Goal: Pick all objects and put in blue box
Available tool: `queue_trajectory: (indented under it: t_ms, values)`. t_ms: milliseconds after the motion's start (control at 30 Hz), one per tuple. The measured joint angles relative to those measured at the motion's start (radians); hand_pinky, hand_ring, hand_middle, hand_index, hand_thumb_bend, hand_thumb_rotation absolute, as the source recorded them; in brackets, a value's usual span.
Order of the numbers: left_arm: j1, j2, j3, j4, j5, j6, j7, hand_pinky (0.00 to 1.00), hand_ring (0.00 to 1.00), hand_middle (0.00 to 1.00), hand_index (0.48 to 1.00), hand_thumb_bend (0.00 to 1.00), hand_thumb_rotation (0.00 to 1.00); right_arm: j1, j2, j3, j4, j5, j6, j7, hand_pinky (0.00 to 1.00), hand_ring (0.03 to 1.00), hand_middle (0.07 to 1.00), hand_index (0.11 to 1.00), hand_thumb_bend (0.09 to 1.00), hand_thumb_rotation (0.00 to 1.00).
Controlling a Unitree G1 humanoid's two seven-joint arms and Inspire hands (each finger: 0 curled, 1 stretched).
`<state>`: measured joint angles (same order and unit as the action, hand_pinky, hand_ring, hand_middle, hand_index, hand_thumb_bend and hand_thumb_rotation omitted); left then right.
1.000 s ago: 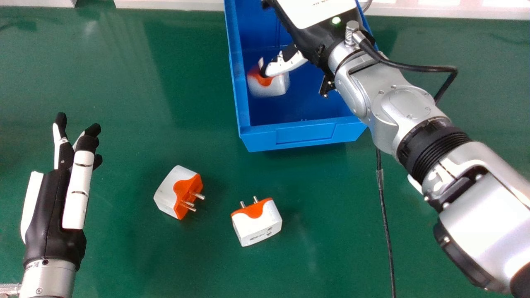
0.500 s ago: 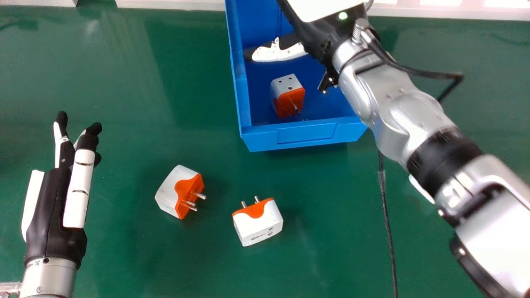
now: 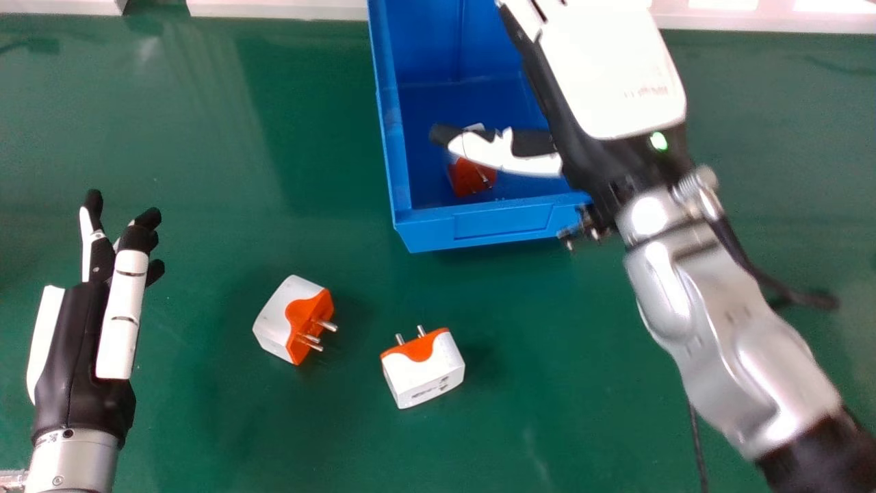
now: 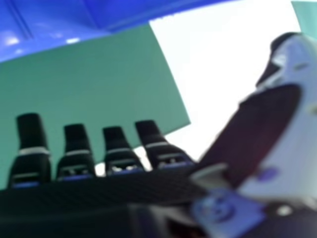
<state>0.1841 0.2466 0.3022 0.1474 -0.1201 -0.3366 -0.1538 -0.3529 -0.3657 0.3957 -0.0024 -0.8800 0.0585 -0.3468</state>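
Plug adapter (image 3: pixel 472 179) sits in blue box (image 3: pixel 499 229), partly covered by right hand (image 3: pixel 602 82)

Head view: the right forearm (image 3: pixel 725 349) slants in from the right; its hand lies back-up across the box's right side, thumb (image 3: pixel 503 152) stretched over the boxed adapter. They do not touch. The hand's fingers and the box's far end are cut off at the picture's top edge. Nearer than the box lie a left adapter (image 3: pixel 277 318) and a right adapter (image 3: pixel 424 373), both well apart from that hand. The left hand (image 3: pixel 75 349) is toward the bench's left edge, fingers relaxed.

Right hand view: fingers (image 4: pixel 29 131) spread, thumb held wide; box partly cut off beyond them.
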Motion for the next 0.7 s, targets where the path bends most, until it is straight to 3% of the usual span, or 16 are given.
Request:
queue_trajectory:
  t_ms: [100,300,567,700]
  values:
    - [0.004,0.001,0.003,0.001,-0.001,-0.001,-0.005,0.89,0.94,0.93,0.936,0.49,1.0,0.122,-0.001,-0.03,-0.097,-0.001,-0.008,-0.024,0.76,0.912,0.953,0.935,0.459,0.66]
    - [0.012,0.001,0.006,-0.007,0.001,-0.001,0.004,0.88,0.93,0.92,0.932,0.47,1.0,0.366,0.0,-0.057,-0.266,-0.015,-0.033,-0.032,0.75,0.922,0.964,0.937,0.451,0.67]
    - [0.012,0.002,0.005,-0.006,0.001,-0.001,0.001,0.89,0.94,0.92,0.936,0.48,1.0,0.575,-0.038,-0.074,-0.317,-0.024,-0.173,-0.041,0.77,0.937,0.957,0.921,0.445,0.69]
    - [0.012,0.002,0.005,-0.007,0.001,0.0,0.001,0.9,0.94,0.93,0.939,0.5,1.0,0.656,-0.053,-0.078,-0.33,-0.025,-0.23,-0.04,0.74,0.905,0.93,0.898,0.472,0.62]
